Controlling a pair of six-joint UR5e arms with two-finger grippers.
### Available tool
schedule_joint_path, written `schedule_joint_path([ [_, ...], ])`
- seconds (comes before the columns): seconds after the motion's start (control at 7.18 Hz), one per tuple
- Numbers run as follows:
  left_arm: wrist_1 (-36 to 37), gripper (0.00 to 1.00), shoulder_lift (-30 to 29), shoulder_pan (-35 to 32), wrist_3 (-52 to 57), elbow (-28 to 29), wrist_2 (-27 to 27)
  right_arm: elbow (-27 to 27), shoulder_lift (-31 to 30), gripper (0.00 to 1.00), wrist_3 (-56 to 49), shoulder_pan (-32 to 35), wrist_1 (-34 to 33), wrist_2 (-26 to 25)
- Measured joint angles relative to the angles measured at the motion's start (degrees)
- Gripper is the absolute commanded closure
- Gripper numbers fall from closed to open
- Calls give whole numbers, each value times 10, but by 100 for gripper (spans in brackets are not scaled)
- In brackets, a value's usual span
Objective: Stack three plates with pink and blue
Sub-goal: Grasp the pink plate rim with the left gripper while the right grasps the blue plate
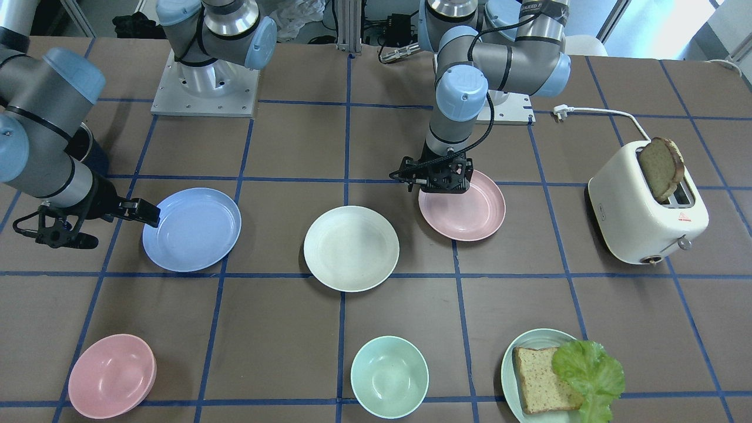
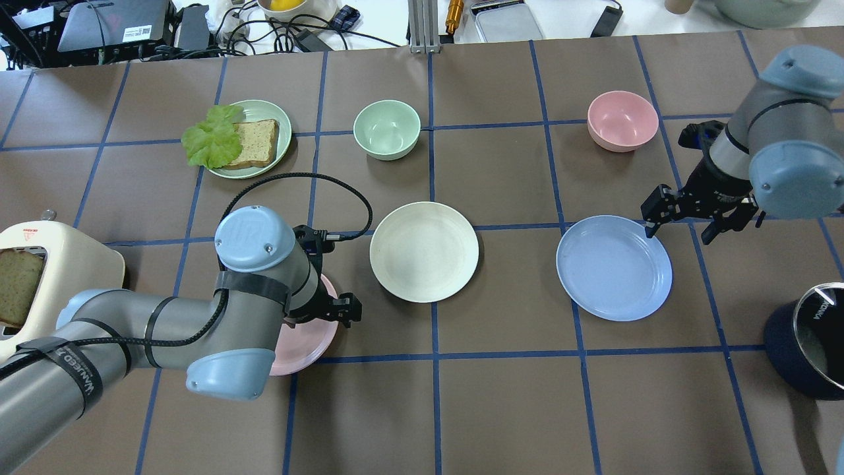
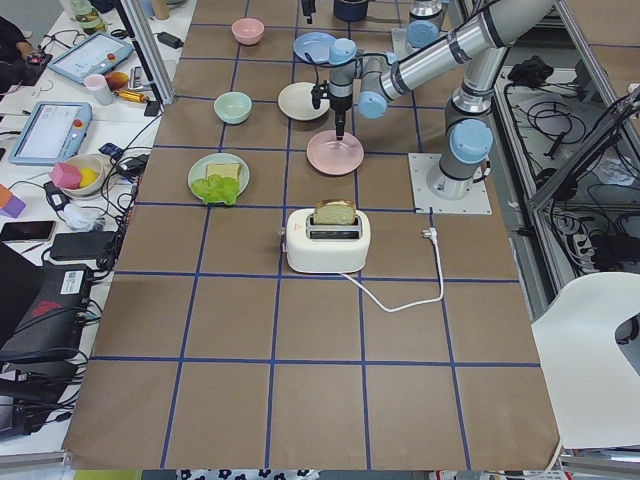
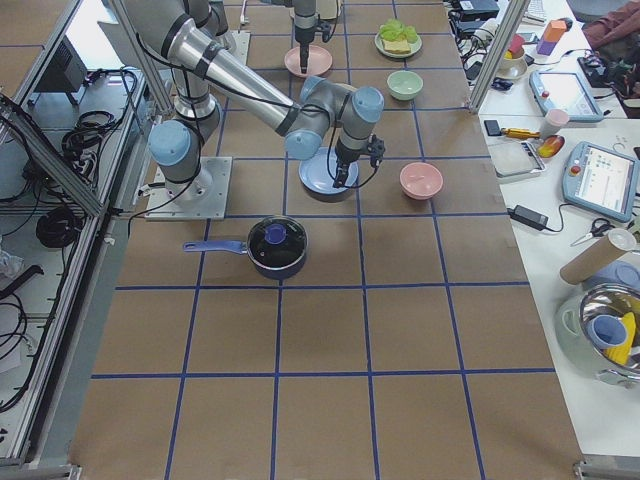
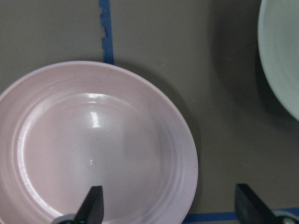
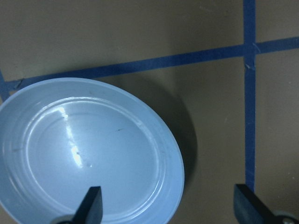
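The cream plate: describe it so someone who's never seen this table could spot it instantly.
On the brown table taped into blue squares, three shallow plates lie in a row across the middle. The cream-white plate is the centre one, between the pink plate and the blue plate; it alone is uncoloured.

Pink plate (image 1: 470, 214), light blue plate (image 1: 194, 232), cream-white plate (image 1: 351, 249). Surface (image 1: 634, 329) brown, blue tape grid. Pink bowl (image 1: 111, 376), mint bowl (image 1: 389, 377). Pale green plate (image 1: 529, 339). Toaster (image 1: 628, 223) cream. Saucepan (image 4: 280, 262) dark blue.
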Motion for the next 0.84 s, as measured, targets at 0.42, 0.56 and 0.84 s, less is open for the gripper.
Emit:
schedule_joint_path([
  [0.42,40,100,-10,-25,-5,-13,3,54,28,31,-13,-27,-97,25],
  [0.56,43,100,-11,-26,-4,-13,3,62,32,54,-14,-35,-104,44],
  [0.84,48,100,-15,-26,-1,-12,4,76,33,100,-15,-41,-107,57],
])
